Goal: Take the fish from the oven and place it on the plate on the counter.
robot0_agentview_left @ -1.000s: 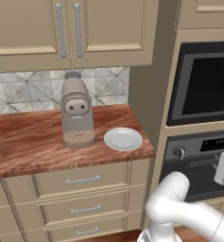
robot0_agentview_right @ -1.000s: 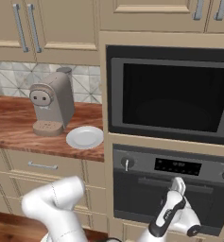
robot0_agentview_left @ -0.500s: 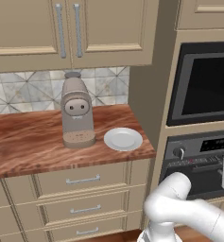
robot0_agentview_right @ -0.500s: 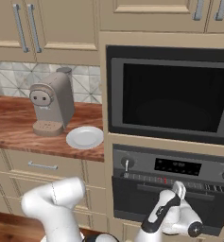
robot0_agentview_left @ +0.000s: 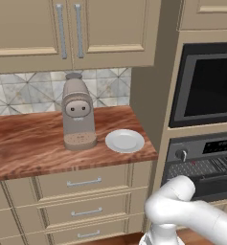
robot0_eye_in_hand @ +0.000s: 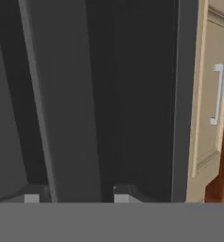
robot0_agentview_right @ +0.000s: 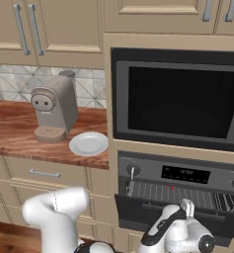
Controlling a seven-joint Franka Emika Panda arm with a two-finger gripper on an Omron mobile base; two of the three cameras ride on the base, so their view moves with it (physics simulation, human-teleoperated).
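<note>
I have the oven [robot0_agentview_right: 182, 192] door partly dropped, and through the gap in the right base view I can see the wire rack [robot0_agentview_right: 177, 193] with a tiny red speck on it that I take to be the fish [robot0_agentview_right: 172, 188]; it is too small for me to be sure of its outline. The gripper [robot0_eye_in_hand: 75, 198] is low against the dark door. In the hand view its two tips stand apart on either side of the handle bar [robot0_eye_in_hand: 42, 108], but I cannot tell whether they are pinching it or merely straddling it.

I expect the fish to be very light and stiff, a narrow body that could skate on the wires or slip between them if nudged. I would take it across its middle, jaws closing on the two long flanks, coming from above so the tips land between rack wires. A light squeeze should do, though a thing this small can pop out sideways.

The plate [robot0_agentview_left: 125, 141] sits on the counter [robot0_agentview_left: 28, 143], just beside the coffee machine [robot0_agentview_left: 78, 115] and near the counter's oven-side edge. It is shallow-rimmed, so I would set the fish down near its centre.
</note>
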